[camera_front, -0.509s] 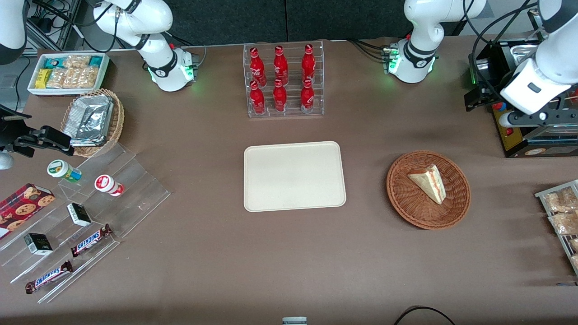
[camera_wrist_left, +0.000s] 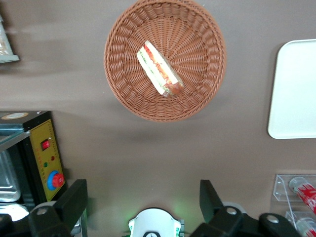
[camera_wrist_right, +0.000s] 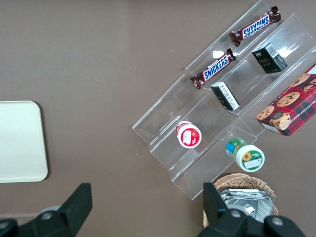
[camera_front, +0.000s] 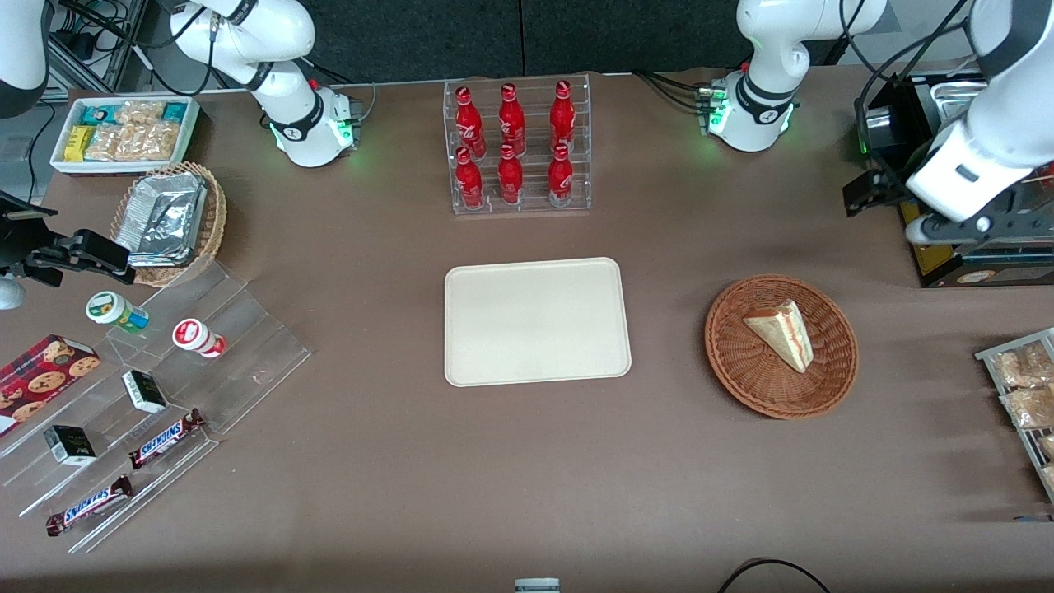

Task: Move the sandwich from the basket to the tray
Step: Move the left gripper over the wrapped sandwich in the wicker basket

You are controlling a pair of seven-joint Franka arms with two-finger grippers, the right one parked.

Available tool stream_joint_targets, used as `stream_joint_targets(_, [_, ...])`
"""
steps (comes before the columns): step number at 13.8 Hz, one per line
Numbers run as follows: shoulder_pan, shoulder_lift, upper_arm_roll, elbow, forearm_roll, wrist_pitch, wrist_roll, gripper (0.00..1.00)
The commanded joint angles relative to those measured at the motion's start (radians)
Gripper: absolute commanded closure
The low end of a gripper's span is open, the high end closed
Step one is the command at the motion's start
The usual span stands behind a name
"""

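Observation:
The sandwich (camera_front: 782, 333), a pale wedge with red and green filling, lies in the round reddish-brown wicker basket (camera_front: 733, 375). Both also show in the left wrist view: the sandwich (camera_wrist_left: 159, 69) in the basket (camera_wrist_left: 200, 94). The empty cream tray (camera_front: 535, 321) lies flat beside the basket, toward the middle of the table; it also shows in the left wrist view (camera_wrist_left: 296, 89). My left gripper (camera_front: 865, 191) hangs high above the table, farther from the front camera than the basket and toward the working arm's end. It is open and empty, its fingers (camera_wrist_left: 74, 200) wide apart.
A black appliance with a yellow panel (camera_front: 980, 251) stands under the working arm. A rack of snack packets (camera_front: 1025, 387) sits at the table edge near the basket. A clear rack of red bottles (camera_front: 519, 148) stands farther back than the tray. The arm's base (camera_front: 753, 111) is nearby.
My left arm has shifted slightly toward the middle of the table, the gripper with it. The sandwich, basket and tray have not moved.

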Motion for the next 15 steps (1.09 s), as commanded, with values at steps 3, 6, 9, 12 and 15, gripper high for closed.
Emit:
stream_joint_targets(3, [0.020, 0.006, 0.002, -0.209, 0.005, 0.259, -0.085, 0.00])
stream_joint_targets(6, [0.018, 0.046, 0.002, -0.280, 0.007, 0.414, -0.293, 0.00])
stream_joint_targets(9, [0.017, 0.112, 0.000, -0.289, 0.004, 0.544, -0.499, 0.00])
stream_joint_targets(12, [0.014, 0.161, -0.001, -0.311, 0.005, 0.661, -0.671, 0.00])
stream_joint_targets(15, [0.012, 0.212, -0.001, -0.343, 0.002, 0.752, -0.700, 0.00])
